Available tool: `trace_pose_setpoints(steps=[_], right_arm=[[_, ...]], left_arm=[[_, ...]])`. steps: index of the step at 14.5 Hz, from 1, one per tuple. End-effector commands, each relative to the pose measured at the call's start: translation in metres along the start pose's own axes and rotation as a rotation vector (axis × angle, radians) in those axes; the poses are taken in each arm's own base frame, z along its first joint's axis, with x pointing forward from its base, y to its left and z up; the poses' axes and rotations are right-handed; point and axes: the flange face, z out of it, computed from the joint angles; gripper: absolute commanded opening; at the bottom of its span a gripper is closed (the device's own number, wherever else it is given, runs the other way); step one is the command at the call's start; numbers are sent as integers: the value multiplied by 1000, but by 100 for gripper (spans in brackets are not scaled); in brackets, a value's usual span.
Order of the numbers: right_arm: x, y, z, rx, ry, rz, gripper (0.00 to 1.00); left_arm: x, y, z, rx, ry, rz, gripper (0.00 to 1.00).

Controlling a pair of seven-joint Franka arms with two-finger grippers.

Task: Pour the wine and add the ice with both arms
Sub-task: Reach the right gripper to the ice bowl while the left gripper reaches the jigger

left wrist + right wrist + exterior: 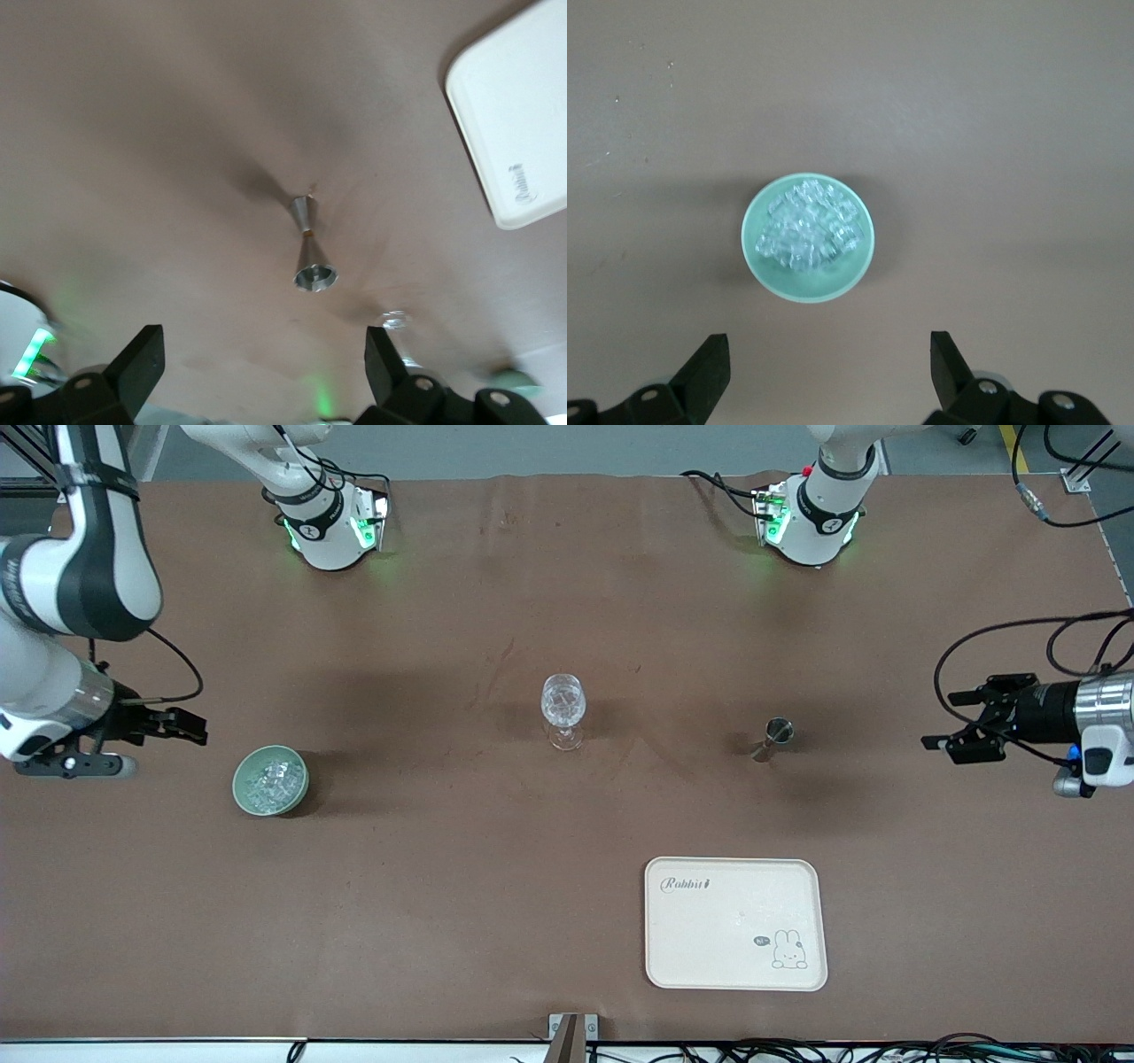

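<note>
Front view: ice (270, 781) in the green bowl (246, 795) lies just beside the wide-open, empty right pincer (190, 727).

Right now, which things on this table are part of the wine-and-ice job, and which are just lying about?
Part of the job:
- wine glass, mid-table
- green bowl with the ice
- metal measuring cup
- left claw and right claw, both open and empty

Just lying about:
- cream tray, nearest the front camera

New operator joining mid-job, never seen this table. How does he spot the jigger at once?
Start at the wine glass mid-table, then look toward the left arm's end. The jigger stands there alone, farther from the front camera than the cream tray. It is the only metal piece: a small silver hourglass shape.
</note>
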Motion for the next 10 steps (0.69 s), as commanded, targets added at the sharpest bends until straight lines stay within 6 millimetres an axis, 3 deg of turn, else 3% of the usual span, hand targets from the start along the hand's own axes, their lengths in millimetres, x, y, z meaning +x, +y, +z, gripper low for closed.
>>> trace_pose_setpoints(steps=[1,5,10], right_arm=[[-4,-12,39,14,29,-30,100],[-4,-19,84,14,10,-85,100],[-10,-24,131,11,29,-146,96]], left_arm=[[31,8,36,-48,-97,-110,98],[65,8,93,-102,-255,-276,97],[95,-14,153,-128,-400,-366,94]])
